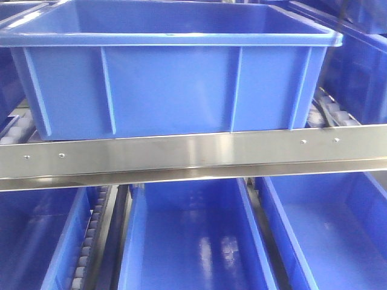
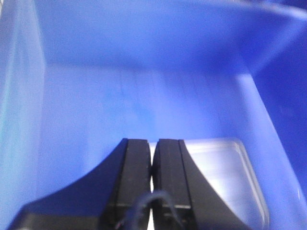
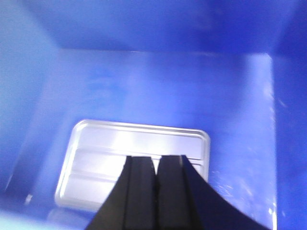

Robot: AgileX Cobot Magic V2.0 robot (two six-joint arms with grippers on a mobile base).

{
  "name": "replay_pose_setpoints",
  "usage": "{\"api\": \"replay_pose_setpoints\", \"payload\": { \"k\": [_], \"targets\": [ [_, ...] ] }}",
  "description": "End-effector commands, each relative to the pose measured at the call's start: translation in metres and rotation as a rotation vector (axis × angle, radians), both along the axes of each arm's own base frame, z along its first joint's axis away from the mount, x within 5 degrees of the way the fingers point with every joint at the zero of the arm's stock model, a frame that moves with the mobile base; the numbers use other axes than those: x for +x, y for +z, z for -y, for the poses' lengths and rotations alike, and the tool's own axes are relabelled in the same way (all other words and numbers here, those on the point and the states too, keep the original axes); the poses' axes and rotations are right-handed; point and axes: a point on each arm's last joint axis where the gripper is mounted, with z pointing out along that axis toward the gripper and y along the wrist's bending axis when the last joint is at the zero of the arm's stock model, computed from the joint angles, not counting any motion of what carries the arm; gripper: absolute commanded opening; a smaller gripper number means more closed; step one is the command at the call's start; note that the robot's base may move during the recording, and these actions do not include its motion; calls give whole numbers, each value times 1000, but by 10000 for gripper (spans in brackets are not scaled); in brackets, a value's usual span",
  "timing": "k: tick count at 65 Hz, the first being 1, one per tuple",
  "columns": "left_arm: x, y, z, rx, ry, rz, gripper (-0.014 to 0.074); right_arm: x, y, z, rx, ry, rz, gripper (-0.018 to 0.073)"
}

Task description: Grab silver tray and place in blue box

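Note:
In the left wrist view, a silver tray (image 2: 225, 177) lies at the near right of a blue box's floor (image 2: 120, 105). My left gripper (image 2: 152, 141) is shut with a hairline gap, and the tray's left part is hidden behind its fingers. In the right wrist view, a ribbed silver tray (image 3: 110, 148) lies flat on the floor of a blue box (image 3: 158, 28), towards its near left. My right gripper (image 3: 156, 158) is shut and hangs over the tray's right half. I cannot tell whether either gripper touches a tray. Neither gripper shows in the front view.
The front view shows a large blue box (image 1: 169, 84) on a roller shelf behind a steel rail (image 1: 193, 154). Below it stand open blue boxes in the middle (image 1: 193, 241), at the right (image 1: 338, 229) and at the left (image 1: 30, 241). Box walls close in on both grippers.

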Motion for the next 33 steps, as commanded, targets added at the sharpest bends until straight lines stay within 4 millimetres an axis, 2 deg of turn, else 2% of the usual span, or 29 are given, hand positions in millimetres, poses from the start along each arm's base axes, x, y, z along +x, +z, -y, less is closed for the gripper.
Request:
{"api": "replay_pose_setpoints", "payload": {
  "k": [1, 6, 12, 22, 33],
  "targets": [
    [-33, 24, -10, -95, -21, 243, -4, -33, 43, 8, 34, 31, 283, 50],
    [-59, 10, -18, -116, -41, 335, -4, -52, 36, 16, 48, 32, 362, 50],
    [-92, -7, -28, -97, -82, 431, -4, -81, 18, 28, 57, 31, 424, 50],
    [-141, -34, -44, -51, -122, 453, -5, -135, -33, 50, 36, 42, 472, 50],
    [-186, -54, -61, -56, -121, 470, -6, -195, -77, 75, 29, 45, 457, 50]
  ]
}}
